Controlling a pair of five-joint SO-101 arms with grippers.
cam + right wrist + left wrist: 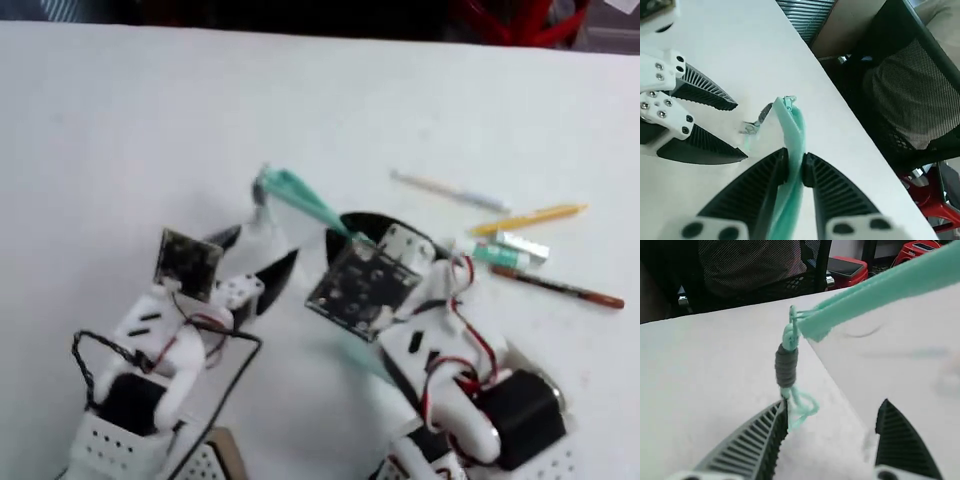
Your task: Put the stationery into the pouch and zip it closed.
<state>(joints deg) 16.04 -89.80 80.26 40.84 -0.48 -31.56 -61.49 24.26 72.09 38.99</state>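
Note:
The pouch (pixel 300 200) has a teal zipper band and is lifted off the white table. My right gripper (pixel 345 235) is shut on that band (pixel 792 130), pinching it between both fingers. A teal pull cord with a grey bead (pixel 786 365) hangs from the band's end (pixel 880 285). My left gripper (pixel 834 405) stands open just below the cord, one finger (pixel 760 440) almost touching it; it sits left of the pouch (pixel 255 252). To the right lie a pale pen (pixel 450 190), a yellow pencil (pixel 530 217), a small teal-and-white item (pixel 508 250) and a red-brown pencil (pixel 560 287).
The stationery lies close beside the right arm (pixel 470 380). The left arm's base (pixel 130 400) is at the front left. Open table (pixel 150 120) stretches to the back and left. A black mesh chair (pixel 910 100) stands beyond the table edge.

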